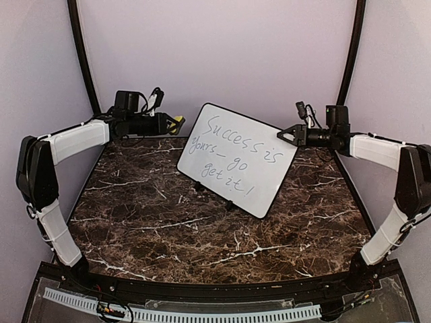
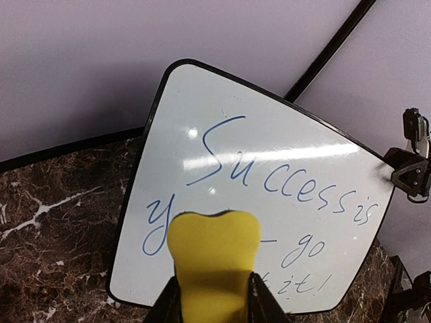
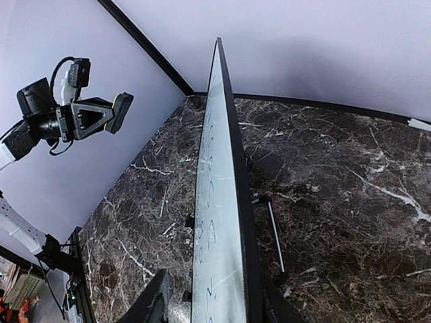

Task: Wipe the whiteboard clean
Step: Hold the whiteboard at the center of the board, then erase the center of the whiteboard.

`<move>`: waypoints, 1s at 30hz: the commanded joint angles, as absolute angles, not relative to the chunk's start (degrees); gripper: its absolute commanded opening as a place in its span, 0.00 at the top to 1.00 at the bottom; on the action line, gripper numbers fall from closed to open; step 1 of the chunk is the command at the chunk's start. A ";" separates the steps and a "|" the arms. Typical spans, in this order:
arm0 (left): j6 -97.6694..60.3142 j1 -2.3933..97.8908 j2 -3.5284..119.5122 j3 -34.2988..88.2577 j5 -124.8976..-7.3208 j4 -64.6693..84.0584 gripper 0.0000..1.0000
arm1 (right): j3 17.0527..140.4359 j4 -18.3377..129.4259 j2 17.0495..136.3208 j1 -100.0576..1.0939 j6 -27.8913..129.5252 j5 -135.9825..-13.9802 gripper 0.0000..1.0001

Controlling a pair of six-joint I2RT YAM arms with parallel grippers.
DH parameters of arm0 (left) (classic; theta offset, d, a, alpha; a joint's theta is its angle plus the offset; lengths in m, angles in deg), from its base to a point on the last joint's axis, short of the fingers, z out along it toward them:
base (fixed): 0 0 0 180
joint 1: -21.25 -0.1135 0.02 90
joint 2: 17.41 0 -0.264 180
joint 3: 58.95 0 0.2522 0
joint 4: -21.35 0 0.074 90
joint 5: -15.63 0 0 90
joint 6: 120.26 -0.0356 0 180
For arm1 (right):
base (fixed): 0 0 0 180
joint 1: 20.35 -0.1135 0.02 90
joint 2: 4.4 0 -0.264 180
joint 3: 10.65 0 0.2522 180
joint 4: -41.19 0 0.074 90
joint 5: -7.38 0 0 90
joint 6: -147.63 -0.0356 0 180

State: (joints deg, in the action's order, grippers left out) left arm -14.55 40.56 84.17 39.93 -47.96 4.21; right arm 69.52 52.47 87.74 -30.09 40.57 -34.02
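Note:
The whiteboard stands tilted on its small black feet at the middle back of the table, with blue handwriting across its face. My left gripper hovers to the left of the board, apart from it, shut on a yellow eraser that points at the writing. My right gripper is at the board's right edge. In the right wrist view that edge runs between the gripper's fingers: the right finger lies against the back, and the left finger stands off the written face by a gap.
The dark marble table carries only the board. A wire stand props the board from behind. Curved black poles and lilac backdrop walls close in the back and sides. A white cable track runs along the near edge.

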 commanded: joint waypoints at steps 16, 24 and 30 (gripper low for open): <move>-13.48 41.24 83.92 38.41 -45.45 7.41 0.71 | 65.42 47.56 81.87 -32.28 35.70 -34.06 1.00; -13.30 41.80 84.16 37.78 -45.17 7.42 0.71 | 65.05 49.88 78.71 -34.98 34.31 -35.88 1.00; -14.96 42.23 84.34 36.46 -44.78 10.51 0.71 | 64.34 51.76 76.92 -37.56 35.74 -37.02 1.00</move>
State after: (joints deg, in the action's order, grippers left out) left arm -13.57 41.76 84.49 38.38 -45.99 7.03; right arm 65.15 52.53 79.92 -35.40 34.91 -38.77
